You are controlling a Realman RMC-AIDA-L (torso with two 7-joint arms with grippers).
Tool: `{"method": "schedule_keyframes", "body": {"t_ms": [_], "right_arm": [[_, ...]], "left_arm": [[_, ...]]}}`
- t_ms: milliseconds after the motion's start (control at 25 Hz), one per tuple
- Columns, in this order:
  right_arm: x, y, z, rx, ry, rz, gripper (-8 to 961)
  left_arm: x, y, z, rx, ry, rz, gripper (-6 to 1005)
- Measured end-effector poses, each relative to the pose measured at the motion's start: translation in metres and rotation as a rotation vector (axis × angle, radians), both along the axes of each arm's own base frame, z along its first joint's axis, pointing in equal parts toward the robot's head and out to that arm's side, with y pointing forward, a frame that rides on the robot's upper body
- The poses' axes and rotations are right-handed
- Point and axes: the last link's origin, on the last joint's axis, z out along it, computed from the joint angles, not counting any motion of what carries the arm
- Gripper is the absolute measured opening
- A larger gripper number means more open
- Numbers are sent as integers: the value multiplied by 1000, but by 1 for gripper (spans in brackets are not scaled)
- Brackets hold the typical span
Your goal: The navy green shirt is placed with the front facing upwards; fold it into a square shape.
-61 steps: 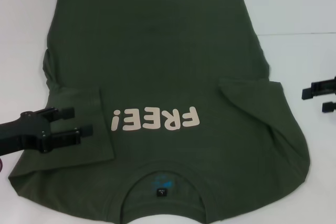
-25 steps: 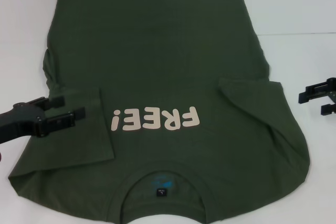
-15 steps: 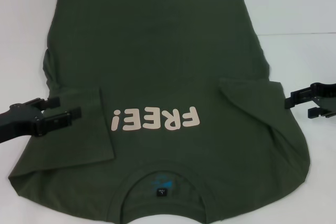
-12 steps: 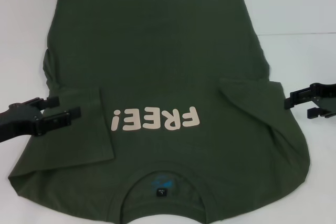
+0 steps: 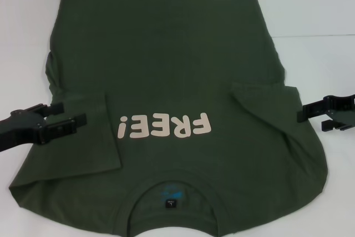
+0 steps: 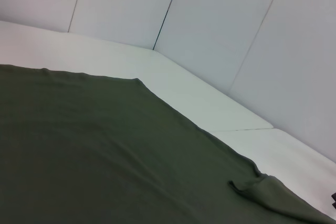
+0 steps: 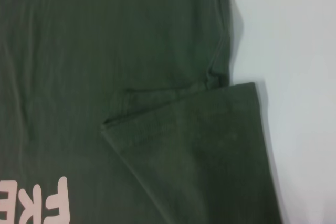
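The navy green shirt (image 5: 166,65) lies flat on the white table, front up, its cream "FREE!" print (image 5: 165,126) facing me and the collar nearest me. Both sleeves are folded inward onto the body. My left gripper (image 5: 71,116) hovers open over the shirt's left folded sleeve, its jaws apart with nothing between them. At the shirt's right edge, beside the folded right sleeve (image 7: 210,145), my right gripper (image 5: 310,116) is open and empty. The left wrist view shows the shirt's cloth (image 6: 94,156) spread flat; the right wrist view shows part of the print (image 7: 42,203).
White table (image 5: 321,9) surrounds the shirt, with bare surface at the far right and far left. White wall panels (image 6: 210,19) stand behind the table. A seam in the tabletop (image 5: 310,35) runs along the right side.
My left gripper has drawn back left, over the folded sleeve toward the shirt's edge. My right gripper has moved in leftward to the shirt's right edge and slightly down. The shirt has not moved.
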Motion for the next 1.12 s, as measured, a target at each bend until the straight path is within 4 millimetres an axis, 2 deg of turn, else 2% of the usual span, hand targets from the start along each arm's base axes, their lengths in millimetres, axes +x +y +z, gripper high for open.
{"method": "schedule_keyframes", "body": {"t_ms": [1120], "right_arm": [[3,-3,-12,-15,1,11,792]], "left_arm": [[2,2,-2,-4,-5,-3,861]]}}
